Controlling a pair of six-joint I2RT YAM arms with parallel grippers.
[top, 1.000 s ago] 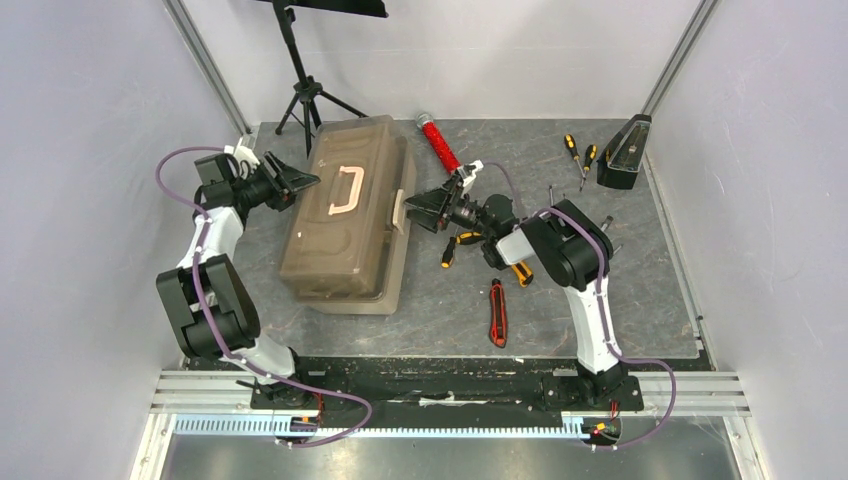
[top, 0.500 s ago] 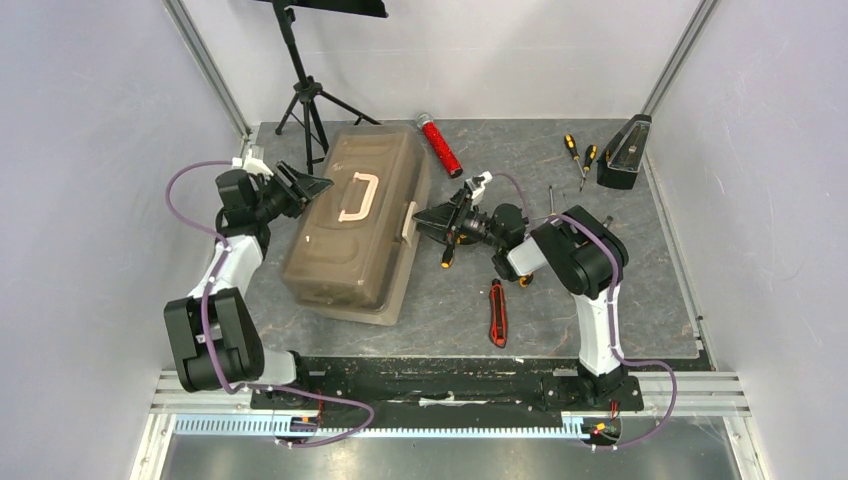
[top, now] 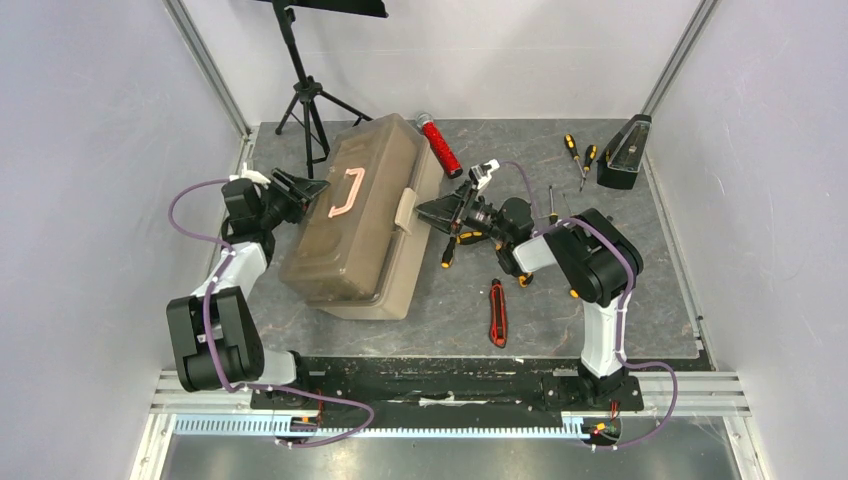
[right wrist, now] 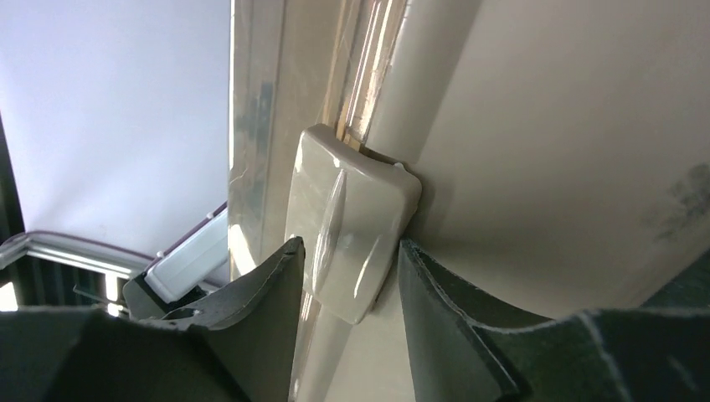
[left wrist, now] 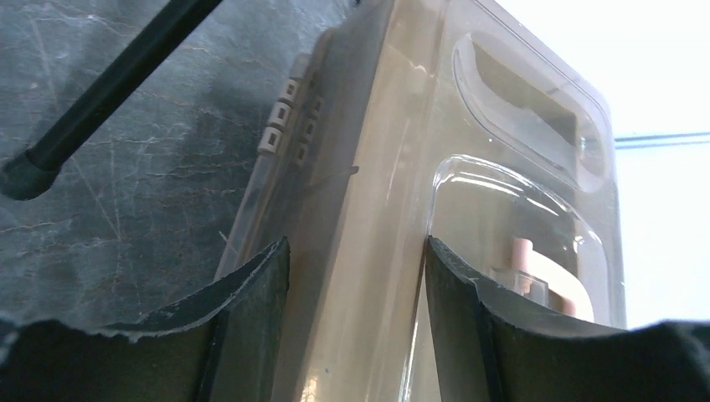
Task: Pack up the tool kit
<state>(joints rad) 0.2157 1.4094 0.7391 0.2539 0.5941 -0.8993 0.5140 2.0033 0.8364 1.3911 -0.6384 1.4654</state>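
- My left gripper [top: 303,186] is spread astride the edge of the toolbox [top: 350,240], which sits centre-left in the overhead view with its lid shut.
- My right gripper [top: 433,212] is spread around the cream latch [right wrist: 352,234].
- Risk: the plastic is glossy and translucent and the latch is rounded, so my fingers may slip or shove the box.
- The red utility knife [top: 497,312] lies loose at lower right.
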